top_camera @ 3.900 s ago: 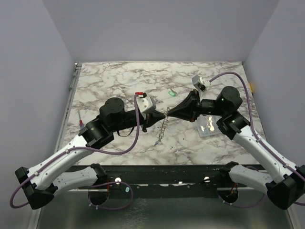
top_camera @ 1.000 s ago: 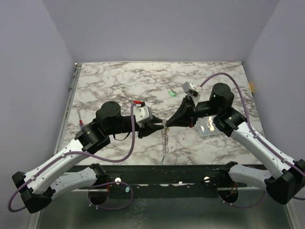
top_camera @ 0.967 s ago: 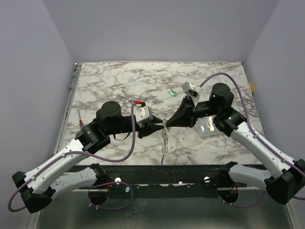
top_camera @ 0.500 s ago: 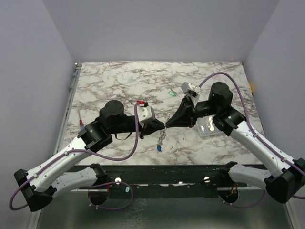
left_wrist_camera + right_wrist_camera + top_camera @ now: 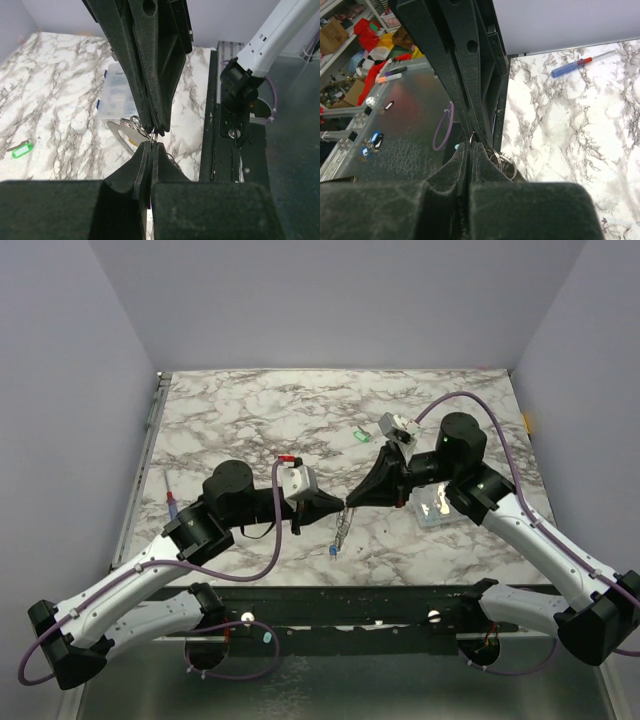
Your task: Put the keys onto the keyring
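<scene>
The keyring [image 5: 344, 504] is pinched between both gripper tips above the table's middle, and its fine chain [image 5: 342, 528] hangs down from it. A blue key [image 5: 331, 552] sits at the chain's lower end. My left gripper [image 5: 338, 506] comes in from the left and is shut on the thin ring wire [image 5: 152, 142]. My right gripper [image 5: 350, 502] meets it tip to tip from the right, shut on the same ring [image 5: 471, 139]. Small silver rings [image 5: 503, 161] bunch beside the right fingertips. A green key [image 5: 361, 436] lies alone on the marble behind the grippers, seen also in the left wrist view as the green key [image 5: 21, 149].
A small clear plastic box [image 5: 436, 506] lies under the right arm, to the right of the grippers. A red-and-blue screwdriver [image 5: 172, 504] lies near the table's left edge. The black front rail [image 5: 330, 598] runs just below the hanging chain.
My left jaws have closed onto the ring. The left arm shifted slightly, the chain swung, and a blue key now shows at its lower end. The right gripper stayed shut but shifted and turned slightly.
</scene>
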